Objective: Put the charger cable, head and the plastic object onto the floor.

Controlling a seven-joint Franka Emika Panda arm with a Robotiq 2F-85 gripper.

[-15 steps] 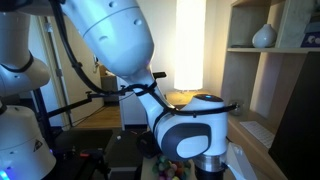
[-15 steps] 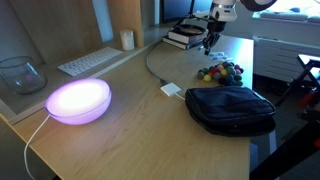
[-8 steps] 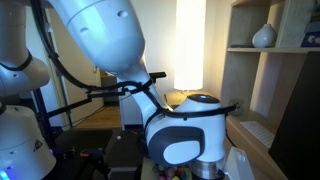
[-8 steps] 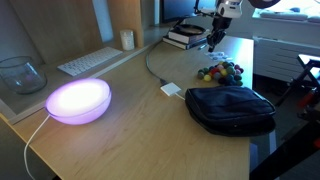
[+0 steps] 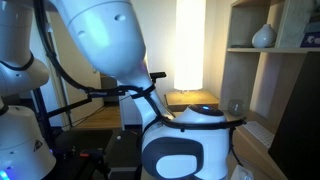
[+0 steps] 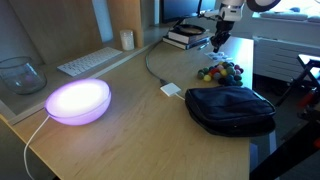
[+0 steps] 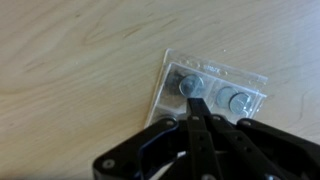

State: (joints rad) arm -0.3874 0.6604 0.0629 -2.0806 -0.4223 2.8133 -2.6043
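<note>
The black end effector point(image 7: 194, 97) has its two slim fingers pressed together with nothing between them. In the wrist view their tips sit over a clear, flat plastic packet point(image 7: 222, 80), a glossy rectangle with several round grey discs sealed inside. Whether the tips touch it cannot be told. The packet lies flat on the pale wood-grained counter point(image 7: 60, 60).

In an exterior view the end effector point(image 6: 218, 42) hangs over the far end of the counter point(image 6: 120, 125). Nearer the middle lies the small white boxy charger head point(image 6: 172, 90), with the thin charger cable point(image 6: 152, 68) curving away from it towards the back. A soft black pouch point(image 6: 230, 108) lies just beside the head. A smooth, glowing purple dome lamp point(image 6: 78, 100) sits well apart.
</note>
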